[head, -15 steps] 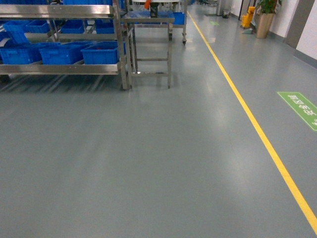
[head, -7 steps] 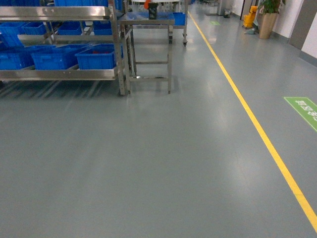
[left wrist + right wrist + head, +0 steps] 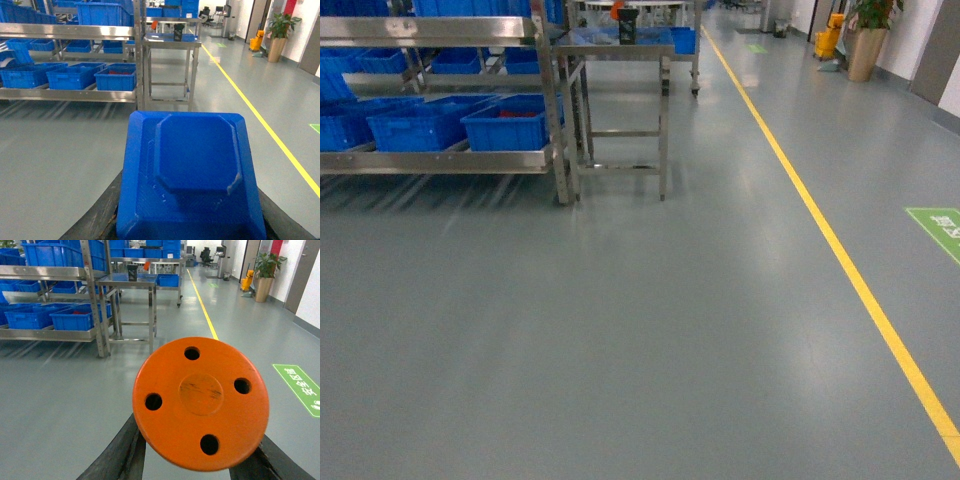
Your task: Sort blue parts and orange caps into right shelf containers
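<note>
In the left wrist view my left gripper [image 3: 190, 222] is shut on a blue part [image 3: 192, 170], a moulded block with an octagonal raised face, and black fingers [image 3: 100, 220] show at its sides. My right gripper [image 3: 200, 462] is shut on an orange cap [image 3: 200, 400], a round disc with several holes, clamped between black fingers [image 3: 120, 455]. Both are carried above the grey floor. The right shelf containers [image 3: 505, 122], bright blue crates, stand on a steel rack's low shelf [image 3: 440, 160] at the far left, well ahead. Neither gripper appears in the head view.
A steel table [image 3: 620, 45] with a dark cup [image 3: 628, 25] stands right of the rack. A yellow floor line [image 3: 840, 250] runs down the right side, beside a green floor sign [image 3: 940, 225]. A potted plant [image 3: 868, 35] and yellow mop bucket [image 3: 828, 38] stand far right.
The head view has advanced: the rack and table now sit lower and further left in the frame, and the green floor sign has slid toward the right edge.
</note>
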Robot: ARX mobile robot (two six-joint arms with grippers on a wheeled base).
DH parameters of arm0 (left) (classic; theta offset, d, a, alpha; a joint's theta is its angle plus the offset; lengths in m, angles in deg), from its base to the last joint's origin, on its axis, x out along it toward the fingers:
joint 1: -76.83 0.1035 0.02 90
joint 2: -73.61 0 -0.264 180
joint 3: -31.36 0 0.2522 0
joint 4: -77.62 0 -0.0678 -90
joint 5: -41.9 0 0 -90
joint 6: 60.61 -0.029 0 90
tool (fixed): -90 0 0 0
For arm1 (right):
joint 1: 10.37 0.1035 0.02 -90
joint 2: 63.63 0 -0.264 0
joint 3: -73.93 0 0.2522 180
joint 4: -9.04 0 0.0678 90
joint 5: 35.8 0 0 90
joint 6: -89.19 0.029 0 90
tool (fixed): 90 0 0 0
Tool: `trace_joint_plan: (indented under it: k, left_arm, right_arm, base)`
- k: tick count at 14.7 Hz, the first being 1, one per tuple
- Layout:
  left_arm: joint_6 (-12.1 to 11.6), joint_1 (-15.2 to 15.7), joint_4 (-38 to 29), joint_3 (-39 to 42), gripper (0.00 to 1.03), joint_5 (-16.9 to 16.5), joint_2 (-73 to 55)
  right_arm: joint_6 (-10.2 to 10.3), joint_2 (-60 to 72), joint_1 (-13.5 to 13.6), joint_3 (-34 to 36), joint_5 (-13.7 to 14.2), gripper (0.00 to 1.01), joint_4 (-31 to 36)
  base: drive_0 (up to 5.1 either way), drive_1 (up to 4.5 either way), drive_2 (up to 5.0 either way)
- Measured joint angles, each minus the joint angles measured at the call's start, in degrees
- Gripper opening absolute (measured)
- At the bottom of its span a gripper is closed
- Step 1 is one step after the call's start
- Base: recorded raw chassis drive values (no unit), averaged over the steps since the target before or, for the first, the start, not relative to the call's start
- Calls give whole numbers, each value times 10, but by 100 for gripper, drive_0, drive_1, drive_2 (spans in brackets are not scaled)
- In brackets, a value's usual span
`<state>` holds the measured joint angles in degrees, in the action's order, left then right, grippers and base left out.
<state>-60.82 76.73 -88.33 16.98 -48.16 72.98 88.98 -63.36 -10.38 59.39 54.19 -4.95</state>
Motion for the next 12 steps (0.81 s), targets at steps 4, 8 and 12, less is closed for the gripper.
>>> trace_joint_plan:
  k: [4,8,12]
  left_arm:
    - [0,0,2,0,43,1,0]
    - [0,0,-2,0,43,1,0]
    - [0,0,3,0,43,1,0]
  right_arm:
    - [0,0,0,0,0,40,-1]
    - [0,0,0,0,0,40,1]
    - [0,0,0,0,0,40,-2]
  base:
    - [5,438,-429]
    - [5,438,-429]
    - [5,438,-429]
